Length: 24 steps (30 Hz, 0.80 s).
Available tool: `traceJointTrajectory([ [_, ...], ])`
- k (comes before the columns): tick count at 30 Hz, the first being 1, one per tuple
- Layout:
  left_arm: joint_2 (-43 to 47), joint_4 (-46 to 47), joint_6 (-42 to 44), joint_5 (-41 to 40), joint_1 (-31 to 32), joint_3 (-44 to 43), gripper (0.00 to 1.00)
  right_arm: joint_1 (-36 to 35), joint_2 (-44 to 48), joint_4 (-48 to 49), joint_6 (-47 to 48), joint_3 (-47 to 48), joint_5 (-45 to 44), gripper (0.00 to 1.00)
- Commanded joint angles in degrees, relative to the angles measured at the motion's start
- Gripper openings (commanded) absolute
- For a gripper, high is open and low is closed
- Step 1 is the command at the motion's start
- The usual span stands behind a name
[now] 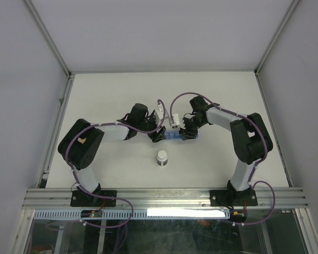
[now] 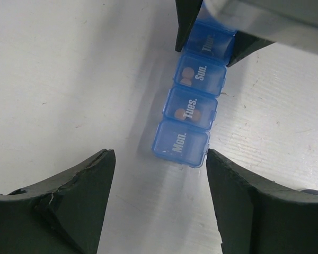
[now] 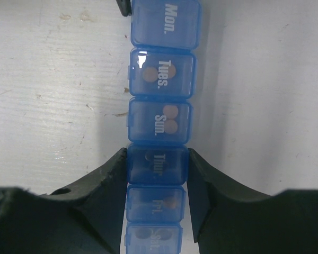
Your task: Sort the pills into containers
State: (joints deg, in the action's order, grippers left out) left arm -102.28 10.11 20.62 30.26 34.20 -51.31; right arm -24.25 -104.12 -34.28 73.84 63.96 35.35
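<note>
Centre of the white desk (image 1: pixel 122 95): the blue pill organiser strip (image 1: pixel 176 136) lies flat between my two arms, all lids shut, a row of small compartments labelled by day.

My right end effector (image 3: pixel 158 164) is clamped on the strip (image 3: pixel 159 132). One finger presses each long side of the "Thur." compartment.

My left end effector (image 2: pixel 160 161) stands wide at the "Mon." end of the strip (image 2: pixel 193 106). Its two fingertips are off to either side, one right at the edge of the plastic, the other clear of it.

Amber pills (image 3: pixel 171 119) show through the lids. Two sit in "Sun." and two in "Tues." (image 2: pixel 180 112), while "Mon." looks bare. Darker shapes lie under "Fri." and the compartment after it, too dim to tell.

A small white-capped vial (image 1: pixel 162 158) stands upright on the desk nearer my bases, apart from the strip and from both arms.
</note>
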Motion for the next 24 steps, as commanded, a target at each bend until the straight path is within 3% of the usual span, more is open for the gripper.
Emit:
traceJointTrajectory([
  [1, 0.6, 1.5, -0.2, -2.1, 0.6, -2.3, 0.7, -0.7, -1.8, -2.3, 0.8, 0.0, -0.8, 0.25],
  [24, 4.2, 6.6, -6.1, -8.3, -0.5, -0.7, 0.69, -0.8, -1.9, -3.0, 1.1, 0.3, -0.7, 0.25],
])
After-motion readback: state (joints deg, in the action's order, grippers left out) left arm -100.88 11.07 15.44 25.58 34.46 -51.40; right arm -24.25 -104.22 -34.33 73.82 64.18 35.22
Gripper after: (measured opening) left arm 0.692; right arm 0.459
